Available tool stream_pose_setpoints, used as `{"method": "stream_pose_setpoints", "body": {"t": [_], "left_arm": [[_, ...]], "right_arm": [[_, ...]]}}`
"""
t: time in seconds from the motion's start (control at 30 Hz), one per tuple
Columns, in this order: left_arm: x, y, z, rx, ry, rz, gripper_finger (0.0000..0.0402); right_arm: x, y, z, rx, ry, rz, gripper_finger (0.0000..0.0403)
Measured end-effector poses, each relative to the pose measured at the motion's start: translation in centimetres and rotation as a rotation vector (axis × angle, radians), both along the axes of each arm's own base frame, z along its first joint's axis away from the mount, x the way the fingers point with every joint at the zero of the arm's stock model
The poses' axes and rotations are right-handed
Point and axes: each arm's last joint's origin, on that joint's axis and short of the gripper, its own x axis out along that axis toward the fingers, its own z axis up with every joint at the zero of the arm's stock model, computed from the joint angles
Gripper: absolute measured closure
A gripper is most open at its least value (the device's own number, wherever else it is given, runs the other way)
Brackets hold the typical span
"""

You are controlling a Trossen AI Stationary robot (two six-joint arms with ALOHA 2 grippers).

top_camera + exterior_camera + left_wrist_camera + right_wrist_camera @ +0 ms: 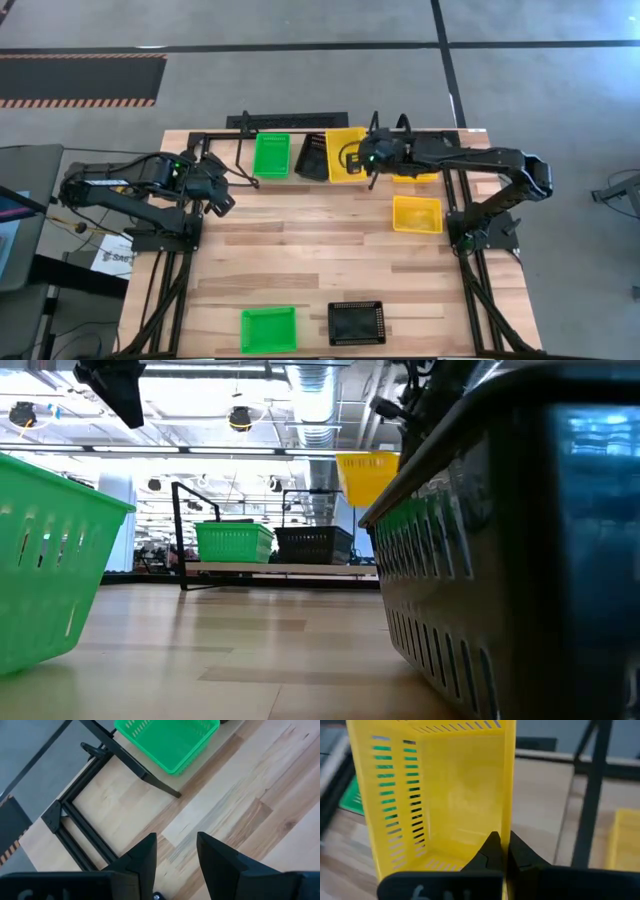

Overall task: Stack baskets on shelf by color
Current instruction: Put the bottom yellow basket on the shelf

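Right gripper [501, 851] fingers are clamped on the rim of one yellow basket [347, 153], held raised above the shelf [285, 569]. Left gripper [176, 854] fingers stand apart, grasping nothing, near the shelf's left end. Visible count: three yellow, two green, two black baskets; one green [271, 154] and one black [312, 156] sit on the shelf. Wooden tabletop [300, 250]; grey floor beyond.

Green basket [233, 541] and black basket [313, 544] on the shelf [280, 569] — yellow basket [366, 476] aloft.
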Motion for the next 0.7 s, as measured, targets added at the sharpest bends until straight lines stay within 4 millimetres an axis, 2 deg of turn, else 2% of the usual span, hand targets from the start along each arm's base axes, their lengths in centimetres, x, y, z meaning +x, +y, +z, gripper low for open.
{"method": "stream_pose_setpoints", "body": {"t": [0.1,0.33,0.7], "left_arm": [[0.1,0.0,0.0,-0.001,-0.008,0.000,0.0274],[0.2,0.0,0.0,-0.001,-0.018,0.000,0.0274],[0.2,0.0,0.0,-0.002,-0.018,0.000,0.0274]], "right_arm": [[-0.4,1.1,-0.7,0.039,0.065,-0.032,0.0400],[-0.2,3.0,-0.7,0.043,0.037,-0.059,0.0400],[2.0,4.5,-4.6,0.102,0.159,-0.075,0.0400]]}}
